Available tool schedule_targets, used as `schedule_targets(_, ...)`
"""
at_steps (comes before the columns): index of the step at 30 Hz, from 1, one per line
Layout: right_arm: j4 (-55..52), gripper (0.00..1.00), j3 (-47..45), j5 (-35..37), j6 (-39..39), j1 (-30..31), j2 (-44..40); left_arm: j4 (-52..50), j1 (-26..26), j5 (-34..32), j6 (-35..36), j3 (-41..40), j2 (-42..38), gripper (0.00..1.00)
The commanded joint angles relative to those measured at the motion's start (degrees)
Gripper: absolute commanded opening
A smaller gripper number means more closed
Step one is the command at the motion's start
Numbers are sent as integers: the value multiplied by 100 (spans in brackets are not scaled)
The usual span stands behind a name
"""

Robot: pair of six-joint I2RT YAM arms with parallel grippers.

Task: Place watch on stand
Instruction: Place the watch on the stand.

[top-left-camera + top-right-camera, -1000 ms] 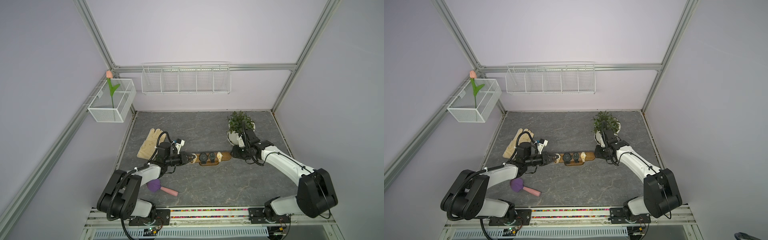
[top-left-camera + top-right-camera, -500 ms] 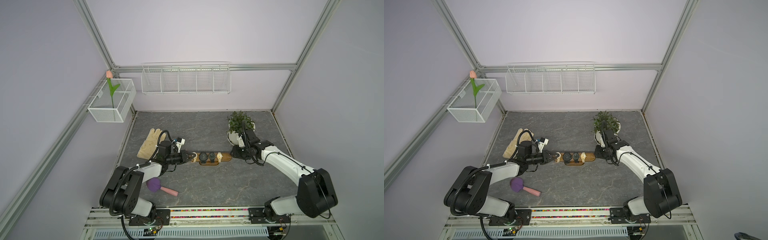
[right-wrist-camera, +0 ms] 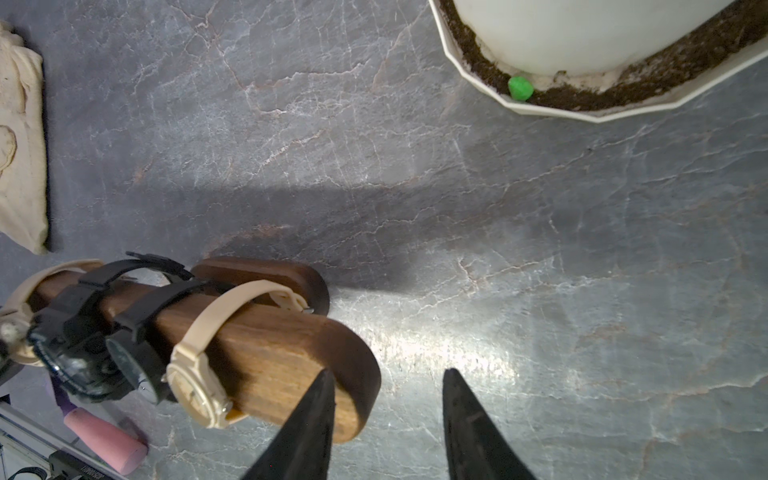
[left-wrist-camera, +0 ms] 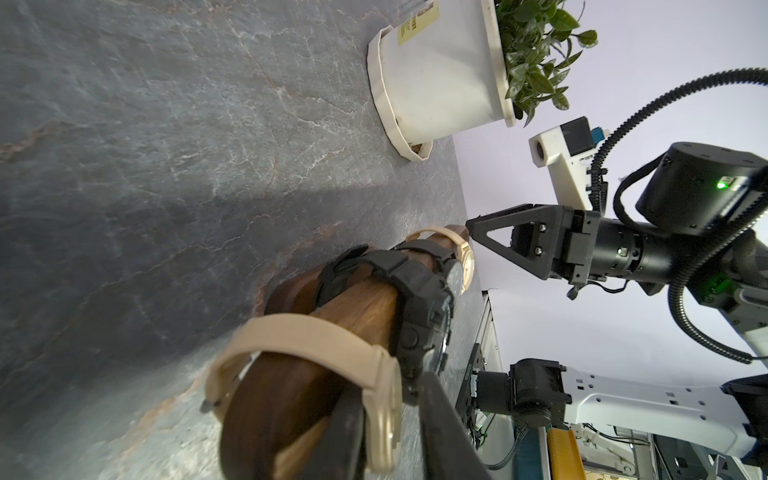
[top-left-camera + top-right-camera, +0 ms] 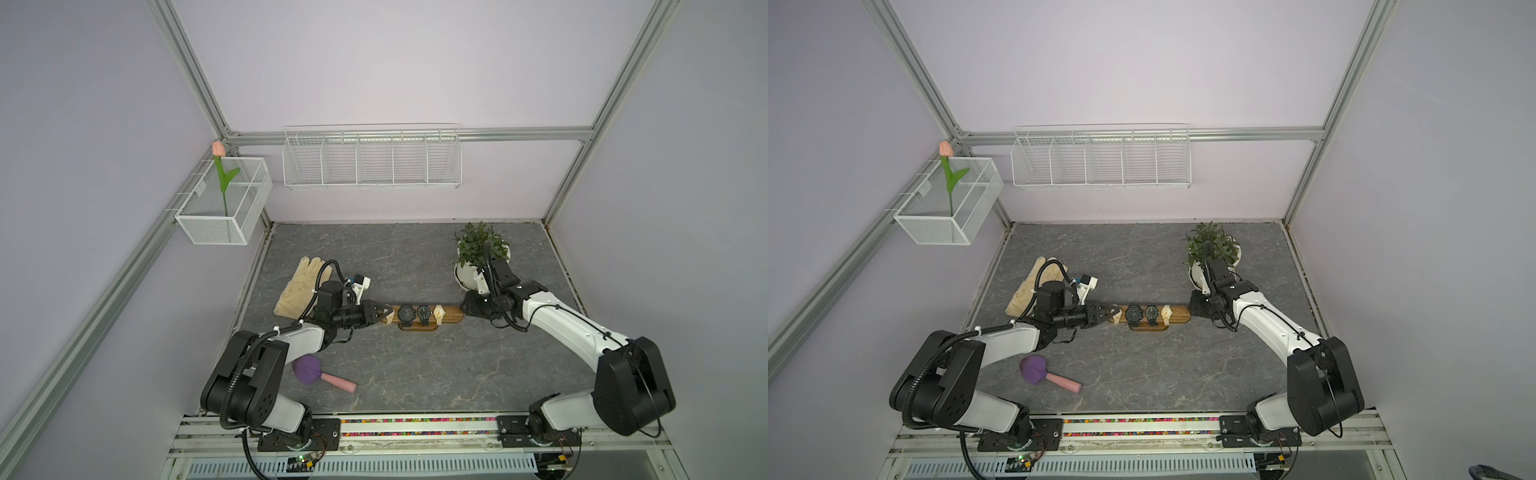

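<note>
Straddling beige watch on stand, left gripper slightly parted

Left gripper went from a closed pinch to parted jaws around the beige watch at the stand's left end; a gap opened beside the case.

Beige glove, potted plant, purple-headed brush, wire wall rack, tulip.

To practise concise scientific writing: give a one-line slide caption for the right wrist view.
Right gripper, open, poised at the end of the wooden stand, which carries four watches.
</note>
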Motion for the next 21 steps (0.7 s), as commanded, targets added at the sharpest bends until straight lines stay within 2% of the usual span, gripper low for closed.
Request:
schedule_targets(1,22,45,35,-15,-98,0,13,-45,-37,2,24,160,57,29)
schedule_targets(9,18,46,21,-15,-106,1,10,-183,-56,-19,33,252,31,33)
schedule_targets(12,23,46,21,-9,-101,1,14,-271,-83,-27,71,308,4,27)
schedule_targets(18,10,46,40,-33,-107,0,9,-405,-133,-18,121,404,44,9)
schedule_targets(21,16,45,56,-137,-116,4,23,-457,-141,-10,137,440,72,7)
